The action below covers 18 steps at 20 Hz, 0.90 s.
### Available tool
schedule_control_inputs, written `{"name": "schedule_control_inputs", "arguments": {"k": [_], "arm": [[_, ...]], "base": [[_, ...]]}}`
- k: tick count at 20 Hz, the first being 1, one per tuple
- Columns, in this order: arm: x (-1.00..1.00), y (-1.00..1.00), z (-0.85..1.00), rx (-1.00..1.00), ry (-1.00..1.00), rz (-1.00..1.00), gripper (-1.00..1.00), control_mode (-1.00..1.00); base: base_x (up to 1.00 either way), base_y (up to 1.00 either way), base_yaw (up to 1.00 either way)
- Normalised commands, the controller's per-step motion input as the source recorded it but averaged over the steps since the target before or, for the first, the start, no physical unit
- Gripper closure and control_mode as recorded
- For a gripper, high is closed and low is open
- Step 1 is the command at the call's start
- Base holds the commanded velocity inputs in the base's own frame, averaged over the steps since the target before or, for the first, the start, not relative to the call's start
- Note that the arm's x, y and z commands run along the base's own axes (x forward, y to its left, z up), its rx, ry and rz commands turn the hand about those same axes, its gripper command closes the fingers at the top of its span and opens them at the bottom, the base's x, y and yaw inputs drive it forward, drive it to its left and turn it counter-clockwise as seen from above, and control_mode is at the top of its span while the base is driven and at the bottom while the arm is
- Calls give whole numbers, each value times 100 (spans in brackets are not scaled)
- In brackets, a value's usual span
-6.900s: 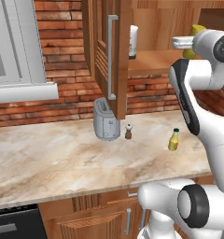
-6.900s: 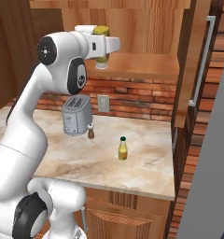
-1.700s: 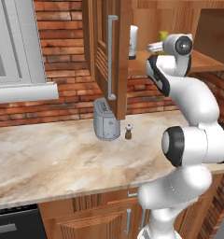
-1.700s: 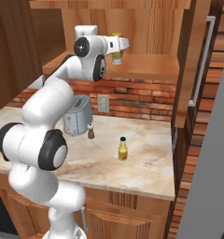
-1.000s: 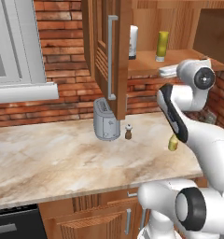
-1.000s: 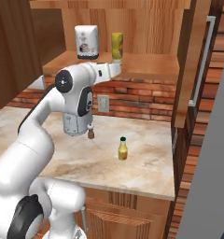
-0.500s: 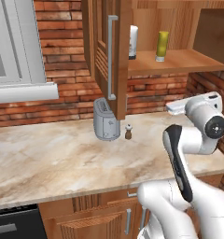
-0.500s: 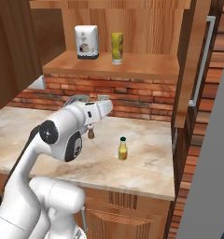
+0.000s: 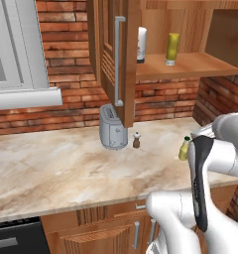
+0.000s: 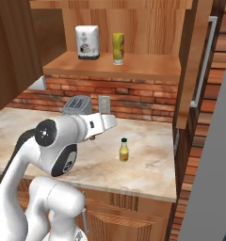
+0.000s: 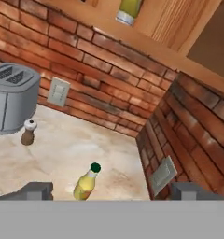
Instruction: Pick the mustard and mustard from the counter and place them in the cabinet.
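Standing upright at the counter's point(image 10: 148, 174) three o'clock end, the slim mustard bottle point(image 11: 87, 182) looks light and slick; best pinched mid-body by the wide-open gripper point(image 11: 109, 190).

The white robot arm with dark joints point(image 10: 56, 148) was bent low and reached forward. Its two-finger gripper point(image 11: 113, 190) pointed ahead and a little down, its small dark finger tips point(image 11: 37, 190) spread wide apart, holding nothing.
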Motion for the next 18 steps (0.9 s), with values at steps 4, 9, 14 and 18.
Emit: {"name": "schedule_control_inputs", "arguments": {"k": [4,9,14,18], "arm": [[-21,0,-87,-25,29,0,-100,-100],[-4,5,-76,-22,31,0,-100,-100],[-10,14,-45,-9,14,0,-100,-100],[-3,17,-25,1,3,0,-100,-100]], "base": [[0,0,0],[0,0,0],[0,0,0],[0,0,0]]}}
